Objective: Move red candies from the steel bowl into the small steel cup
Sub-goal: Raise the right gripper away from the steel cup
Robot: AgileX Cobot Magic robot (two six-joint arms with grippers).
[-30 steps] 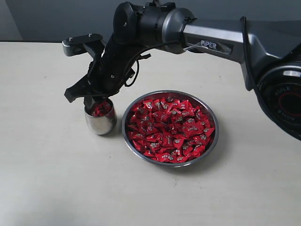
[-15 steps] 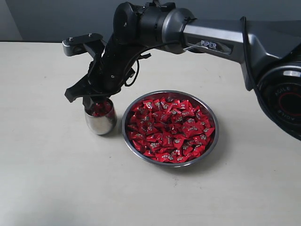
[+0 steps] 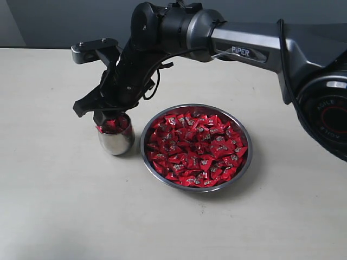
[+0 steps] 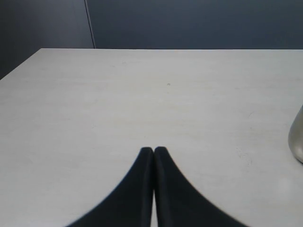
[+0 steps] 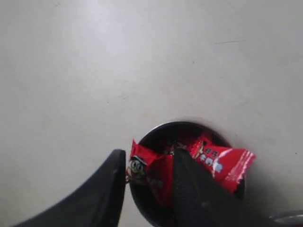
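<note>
Red foil wraps each of the candies: shiny, pinched at both ends, with a small whitish-grey mark on the face. They look light and crinkly, and the foil is likely slippery, so a pinch across the plump middle should hold better than one on a twisted end. The loose heap will probably shift as fingers push in. Most lie piled in the bowl, just beside the right gripper and lower than it. A few fill the cup straight under its fingertips, up to the rim, with one wrapper end poking over the edge. The right gripper's fingers stand apart at the cup's mouth with a candy filling the gap; whether they press it or it lies loose cannot be told. The left gripper has its fingers together on nothing, over the table, the cup off to one side of it
</note>
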